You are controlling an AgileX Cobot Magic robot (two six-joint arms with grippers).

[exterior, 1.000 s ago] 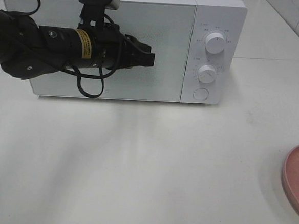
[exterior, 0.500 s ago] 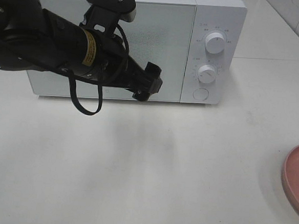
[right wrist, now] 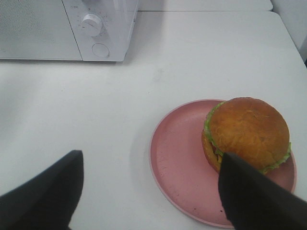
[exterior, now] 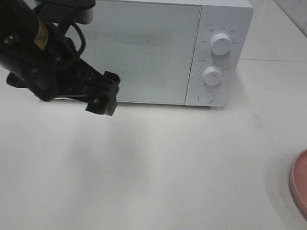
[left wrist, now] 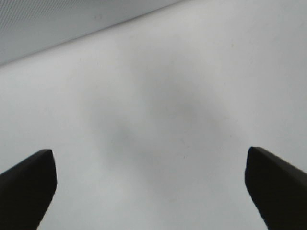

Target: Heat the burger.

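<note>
The burger (right wrist: pixel 249 132), with a golden-brown bun and a green lettuce edge, sits on the pink plate (right wrist: pixel 177 163) in the right wrist view. My right gripper (right wrist: pixel 148 163) hovers above the plate, open, one dark finger (right wrist: pixel 249 196) overlapping the burger's near side. In the exterior high view only the plate's rim (exterior: pixel 302 183) shows at the right edge, and the burger is out of frame. My left gripper (exterior: pixel 105 93) hangs well above the table in front of the white microwave (exterior: pixel 148 41), whose door is shut. It stands wide open and empty (left wrist: pixel 151 158) over bare table.
The microwave's two dials (exterior: pixel 220 43) and round button (exterior: pixel 205 96) are on its right panel. The left arm's black body (exterior: pixel 37 49) covers the door's left part. White table (exterior: pixel 165 174) spreads between microwave and plate.
The left arm swung from in front of the microwave door down and to the left. Its gripper went from shut to wide open. The plate has not moved.
</note>
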